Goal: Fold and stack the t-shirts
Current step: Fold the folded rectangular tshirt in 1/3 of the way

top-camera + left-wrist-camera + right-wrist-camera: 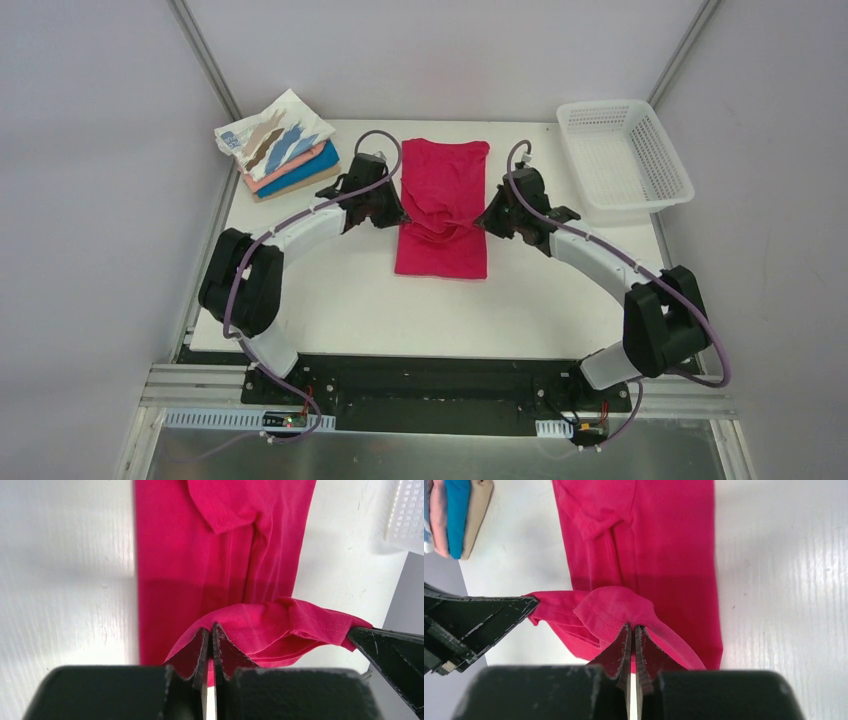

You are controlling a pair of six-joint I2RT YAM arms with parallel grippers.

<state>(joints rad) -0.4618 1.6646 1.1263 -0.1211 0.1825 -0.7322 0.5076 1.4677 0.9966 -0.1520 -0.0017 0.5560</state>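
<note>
Evidently mid-fold. Spread lengthwise on the table (330, 300), midway between its left and right edges and nearer the far one: the crimson-pink t-shirt (443, 255). Clamped tight on a stitched edge of it, one at each side: the left gripper (400, 215) and the right gripper (484, 222). Edge raised off the cloth beneath, sagging a little between the two pinches. Held at both ends probably to keep that edge straight and lay it over the body as one even fold.

Parked at the far-left corner, out of the working area: the stack of folded t-shirts (280, 150), white streaked one on top, then salmon, blue and tan. At the far-right corner, the white mesh basket (625, 150).

Hard to say whether the lifted edge belongs to the hem or to a doubled layer. Underside of the fold hidden. Depth of each bite not readable, with cloth draped over the very ends of the jaws. Stack cropped to a sliver in the right wrist view.
</note>
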